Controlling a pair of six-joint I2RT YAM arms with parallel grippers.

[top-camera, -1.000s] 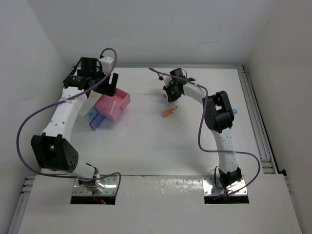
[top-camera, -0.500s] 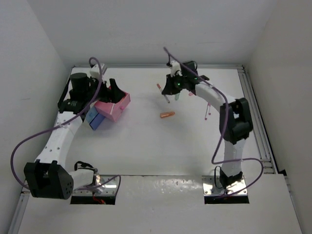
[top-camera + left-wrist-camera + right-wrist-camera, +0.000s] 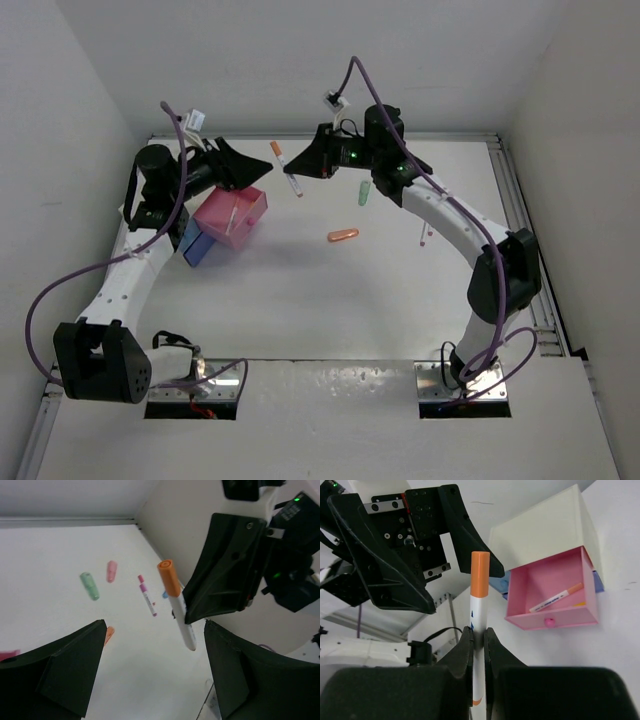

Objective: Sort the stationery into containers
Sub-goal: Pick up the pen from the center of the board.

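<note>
My right gripper (image 3: 300, 170) is shut on a white pen with an orange cap (image 3: 279, 155) and holds it in the air beside my left gripper (image 3: 255, 167). In the right wrist view the pen (image 3: 479, 595) stands upright between my shut fingers (image 3: 464, 650). My left gripper (image 3: 155, 675) is open and empty, and the pen (image 3: 176, 605) hangs just ahead of it. The pink box (image 3: 232, 215) lies open below with one pen inside (image 3: 555, 598). The blue box (image 3: 197, 246) sits beside it.
On the table lie an orange piece (image 3: 343, 236), a green piece (image 3: 364, 192) and a thin pink pen (image 3: 423, 236). The left wrist view also shows a pink piece (image 3: 111, 571). Walls close the back and both sides.
My right arm has swung left and lifted the orange-capped pen toward my left gripper. My left gripper has turned from over the boxes to face it.
</note>
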